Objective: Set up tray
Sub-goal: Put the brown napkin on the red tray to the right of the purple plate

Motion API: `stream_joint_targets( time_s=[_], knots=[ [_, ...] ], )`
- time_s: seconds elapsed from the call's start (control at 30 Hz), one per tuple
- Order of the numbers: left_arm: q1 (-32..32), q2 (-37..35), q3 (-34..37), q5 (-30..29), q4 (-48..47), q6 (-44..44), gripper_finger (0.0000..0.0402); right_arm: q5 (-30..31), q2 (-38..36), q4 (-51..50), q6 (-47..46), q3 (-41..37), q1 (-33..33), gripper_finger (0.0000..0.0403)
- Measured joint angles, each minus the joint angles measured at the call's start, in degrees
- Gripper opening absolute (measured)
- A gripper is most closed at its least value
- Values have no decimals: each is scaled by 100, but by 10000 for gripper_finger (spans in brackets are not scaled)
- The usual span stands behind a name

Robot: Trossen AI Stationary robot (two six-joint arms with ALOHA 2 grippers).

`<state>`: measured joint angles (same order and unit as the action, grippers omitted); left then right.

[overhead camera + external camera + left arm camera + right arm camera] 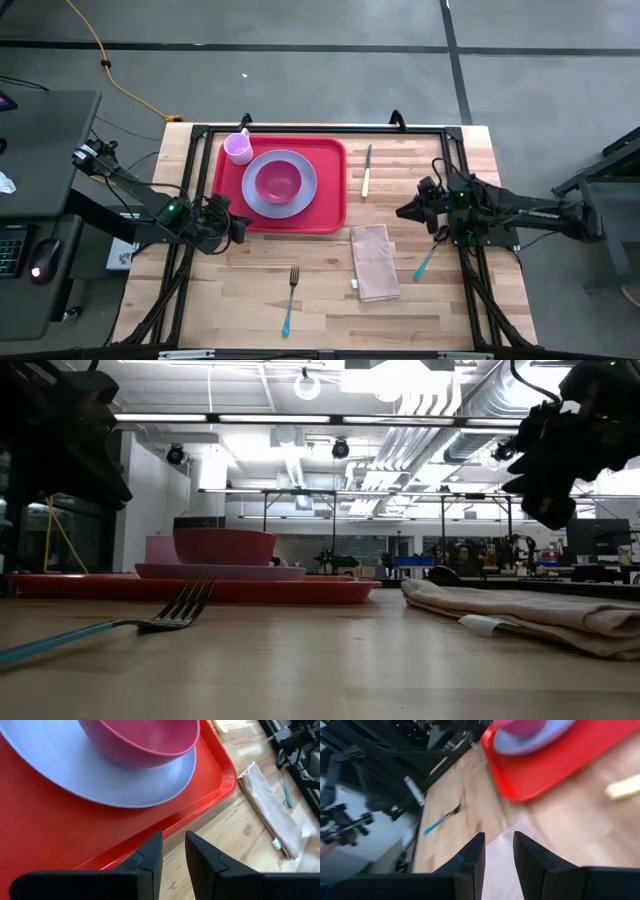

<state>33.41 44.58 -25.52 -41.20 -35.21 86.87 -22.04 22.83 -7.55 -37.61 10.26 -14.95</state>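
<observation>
The tray (330, 213) lies on the tabletop toward its far-left corner and already carries one lavender plate (303, 198), one pink bowl (278, 181) seated on that plate, and one pink cup (238, 148) at the tray's far-left corner.

My judgement: the crockery step is complete and the cutlery-and-napkin step is in hand.

My left hand (240, 230) waits just off the tray's near-left corner; its fingers (150, 857) stand a narrow gap apart, pinching nothing. My right hand (405, 211) hovers above the tabletop near its right edge, between the knife (367, 170) and the napkin (375, 262); its fingers (472, 855) are likewise slightly apart and empty.

Items off the tray, counted:
- one cream-handled knife, beside the tray's right rim
- one beige folded napkin, near the tabletop's near edge
- one teal-handled fork (290, 300), at the near edge
- one teal-handled utensil (428, 258) under my right arm — its spoon bowl shows beside the gripper

Next move, as I judge it: lower the right hand onto the napkin or knife and pinch squarely — flat items need a low approach.
</observation>
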Motion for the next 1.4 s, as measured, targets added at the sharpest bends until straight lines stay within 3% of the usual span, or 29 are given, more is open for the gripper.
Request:
stream_joint_targets(
  time_s=[0.27, 0.67, 1.07, 1.4],
  knots=[
    [0, 2, 0, 67, -90, 2, 111, -151, 362, -33, -1219, 0, 509, 82],
    [0, 2, -2, 233, -245, 2, 111, 44, 1553, 71, -2415, 0, 1595, 151],
    [0, 2, -4, 300, -431, 46, 111, 937, 2882, 1014, -3504, 28, 2386, 153],
    [0, 4, -4, 297, -442, 46, 111, 1055, 4219, 1682, -3953, 50, 2604, 153]
  ],
)
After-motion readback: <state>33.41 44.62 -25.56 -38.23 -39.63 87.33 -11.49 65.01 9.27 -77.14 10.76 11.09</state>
